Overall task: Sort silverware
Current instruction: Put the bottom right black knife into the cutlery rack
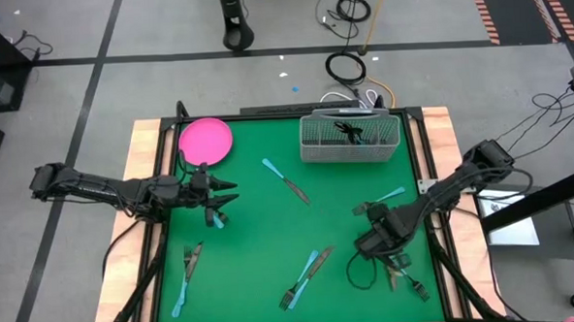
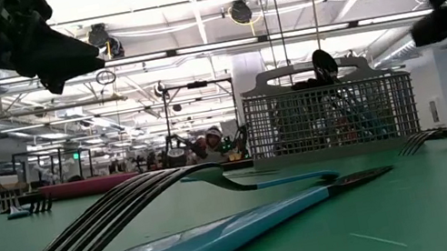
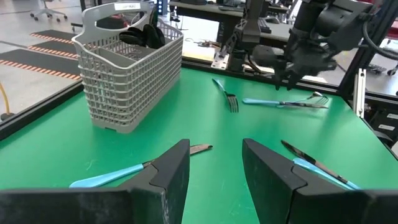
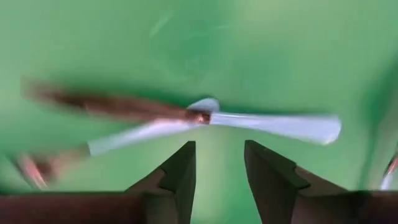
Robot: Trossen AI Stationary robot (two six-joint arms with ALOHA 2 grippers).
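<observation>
Open right hand (image 4: 217, 168) above silverware (image 4: 211, 121)

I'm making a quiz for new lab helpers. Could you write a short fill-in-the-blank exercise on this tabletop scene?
1. The round pink plate sits at the far left corner of the ____ table mat.
2. The grey wire mesh basket stands at the table's far edge, to the ____ of the plate in the high view.
3. The left claw hangs with its jaws ____ and nothing between them.
4. The right claw hovers over two pieces of blue-handled silverware whose ends ____ on the mat.

Missing words: green; right; open; cross
</observation>
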